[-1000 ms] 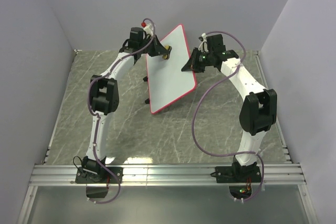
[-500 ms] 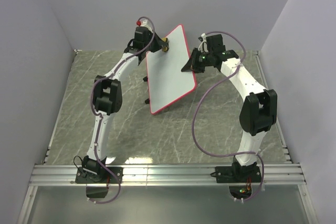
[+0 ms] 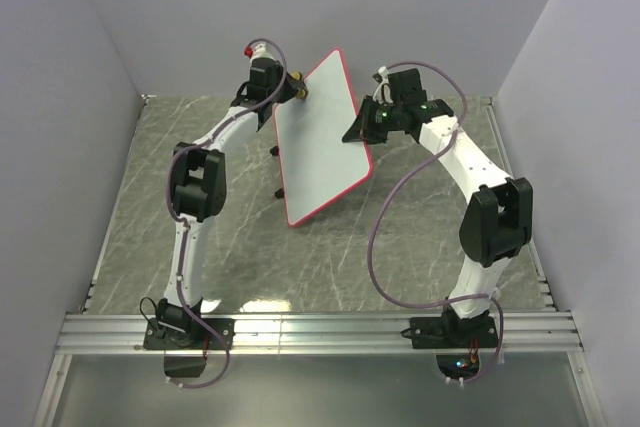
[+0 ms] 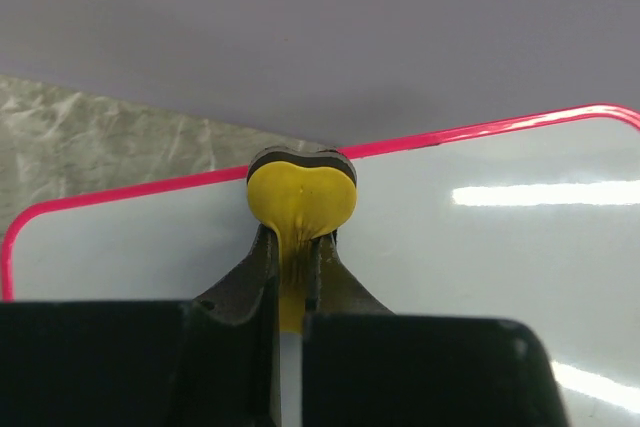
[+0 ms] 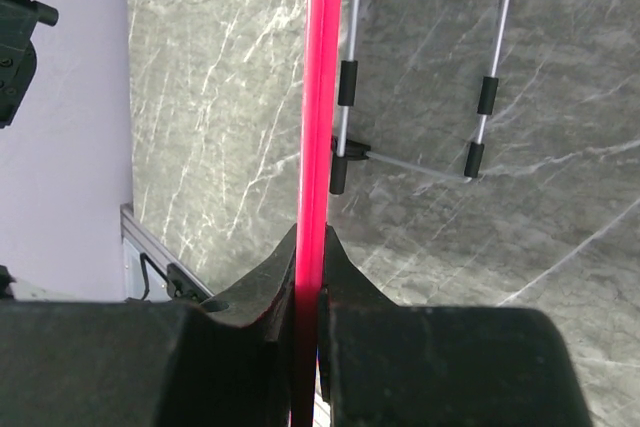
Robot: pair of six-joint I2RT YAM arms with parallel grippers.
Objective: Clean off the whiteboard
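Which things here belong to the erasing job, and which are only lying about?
Job: large flat white whiteboard with pink-red rim; small yellow soft eraser; left end effector, shut on eraser; right end effector, clamping board's edge.
Other: grey marble-patterned table; aluminium rail.

From the right wrist the whiteboard (image 5: 316, 97) shows edge-on, its face hidden.
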